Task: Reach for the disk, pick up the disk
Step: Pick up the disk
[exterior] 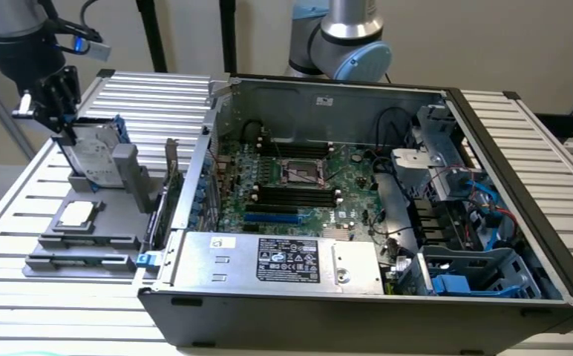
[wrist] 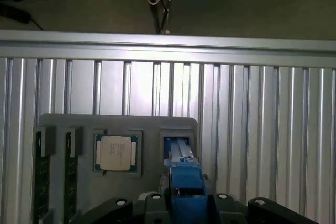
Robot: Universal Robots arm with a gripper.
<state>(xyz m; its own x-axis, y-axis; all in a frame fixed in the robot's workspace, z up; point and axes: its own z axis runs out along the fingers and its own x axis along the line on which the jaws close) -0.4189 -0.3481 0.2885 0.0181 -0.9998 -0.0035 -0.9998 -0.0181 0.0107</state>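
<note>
Open PC case (exterior: 366, 319) sits on a slatted metal table (exterior: 59, 311), motherboard (exterior: 306, 189) exposed, grey power supply box (exterior: 266, 259) up front. Just beside it, on the exterior view's left, a grey tray (exterior: 88, 237) holds a square CPU chip (exterior: 76, 215) and two green memory sticks (wrist: 41, 182).

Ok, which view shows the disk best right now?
The exterior view: the disk stands on edge in the grey holder at the exterior view's left, white label and blue bracket visible, with the gripper at its top edge. The wrist view looks down on it edge-on, showing mostly the blue bracket.
</note>
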